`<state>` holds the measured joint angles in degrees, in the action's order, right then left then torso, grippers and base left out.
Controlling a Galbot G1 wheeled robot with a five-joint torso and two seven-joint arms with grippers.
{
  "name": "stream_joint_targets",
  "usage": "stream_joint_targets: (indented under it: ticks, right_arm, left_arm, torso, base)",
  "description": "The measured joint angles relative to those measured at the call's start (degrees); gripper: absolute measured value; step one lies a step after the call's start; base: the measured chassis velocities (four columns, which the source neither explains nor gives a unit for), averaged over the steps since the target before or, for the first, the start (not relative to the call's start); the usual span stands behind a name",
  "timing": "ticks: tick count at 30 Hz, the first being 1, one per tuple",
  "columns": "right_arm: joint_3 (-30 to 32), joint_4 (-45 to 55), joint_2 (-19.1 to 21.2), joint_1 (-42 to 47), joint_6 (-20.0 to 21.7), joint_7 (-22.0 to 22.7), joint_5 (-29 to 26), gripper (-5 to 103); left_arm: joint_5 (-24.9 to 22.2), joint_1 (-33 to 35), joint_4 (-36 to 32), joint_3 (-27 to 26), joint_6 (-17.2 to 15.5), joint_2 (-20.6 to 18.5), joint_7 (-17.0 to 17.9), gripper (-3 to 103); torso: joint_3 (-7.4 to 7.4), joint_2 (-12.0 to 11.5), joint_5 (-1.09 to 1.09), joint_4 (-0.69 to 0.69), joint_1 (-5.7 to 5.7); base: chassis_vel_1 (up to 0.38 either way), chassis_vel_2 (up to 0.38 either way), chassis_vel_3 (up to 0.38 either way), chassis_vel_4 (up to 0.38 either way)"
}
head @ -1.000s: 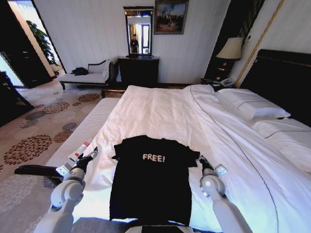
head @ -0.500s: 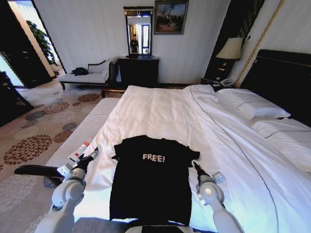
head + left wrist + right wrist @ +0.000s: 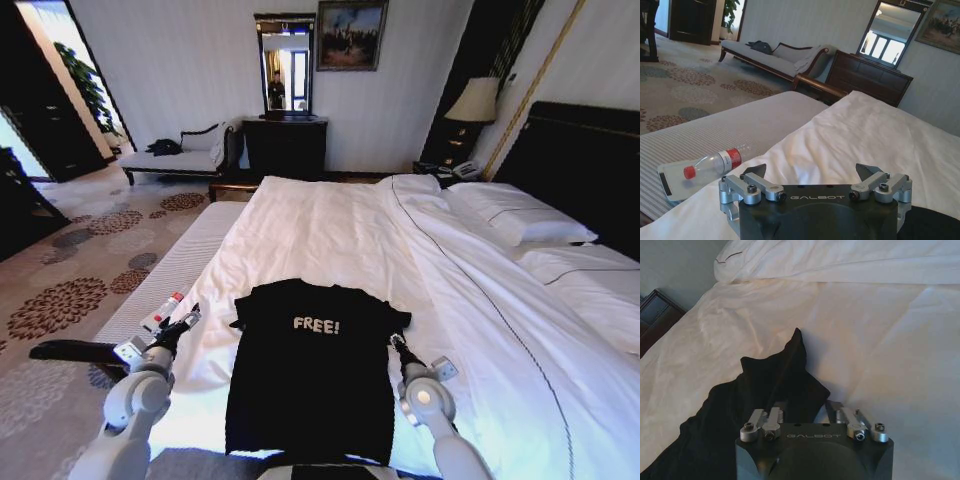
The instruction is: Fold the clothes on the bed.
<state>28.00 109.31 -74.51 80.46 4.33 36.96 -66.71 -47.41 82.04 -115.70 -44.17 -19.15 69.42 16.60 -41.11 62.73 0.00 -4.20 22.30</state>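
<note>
1. We see the black T-shirt (image 3: 308,365) lying flat on the near part of the bed (image 3: 330,230), chest side up, with the white word "FREE!" readable and both short sleeves spread to the sides.
2. The white duvet (image 3: 480,300) covers the bed, and the white pillows (image 3: 520,225) lie at the far right, against the dark headboard (image 3: 590,160).
3. Our right gripper (image 3: 396,343) is at the right sleeve of the T-shirt. In the right wrist view this gripper (image 3: 802,407) sits down against the dark fabric of the T-shirt (image 3: 765,395), where a fold of the sleeve stands up in a point. Its fingers are about half open, with a gap between them.
4. Our left gripper (image 3: 186,318) is to the left of the T-shirt, near the left sleeve but apart from it. In the left wrist view its fingers (image 3: 754,170) are spread wide with nothing between them, above the white duvet.
5. A plastic bottle (image 3: 715,162) with a red cap lies on its side on the striped strip at the left edge of the bed.
</note>
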Motion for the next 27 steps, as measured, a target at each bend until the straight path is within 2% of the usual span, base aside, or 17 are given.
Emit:
stream_joint_targets:
  ticks: [3,5,7,8,11,27]
  right_arm:
    - [0.1,-0.2,0.0,-0.1,-0.2,0.0,0.1,28]
    - [0.1,-0.2,0.0,-0.1,-0.2,0.0,0.1,28]
    - [0.1,0.0,0.0,0.1,-0.3,0.3,0.5,18]
    - [0.1,0.0,0.0,0.1,-0.3,0.3,0.5,18]
    - [0.1,1.2,-0.1,1.0,-0.4,1.1,1.1,3]
    - [-2.0,7.0,-2.7,6.7,-1.6,4.4,6.4,-1]
  left_arm:
    - [0.0,0.0,0.0,0.0,0.0,0.0,0.0,100]
    - [0.0,0.0,0.0,0.0,0.0,0.0,0.0,100]
    - [0.0,-0.1,0.1,0.0,0.0,0.0,0.0,100]
    - [0.0,-0.1,0.1,0.0,0.0,0.0,0.0,100]
    - [0.0,-0.2,0.1,0.1,0.0,0.2,0.1,100]
    - [0.2,-0.2,-0.1,0.3,0.1,0.9,0.1,100]
  torso:
    - [0.0,0.0,0.0,0.0,0.0]
    - [0.0,0.0,0.0,0.0,0.0]
    - [0.0,0.0,0.0,0.0,0.0]
    - [0.0,0.0,0.0,0.0,0.0]
    - [0.0,0.0,0.0,0.0,0.0]
    - [0.0,0.0,0.0,0.0,0.0]
  base:
    - [0.0,0.0,0.0,0.0]
    - [0.0,0.0,0.0,0.0]
    - [0.0,0.0,0.0,0.0]
    - [0.0,0.0,0.0,0.0]
    - [0.0,0.0,0.0,0.0]
    - [0.0,0.0,0.0,0.0]
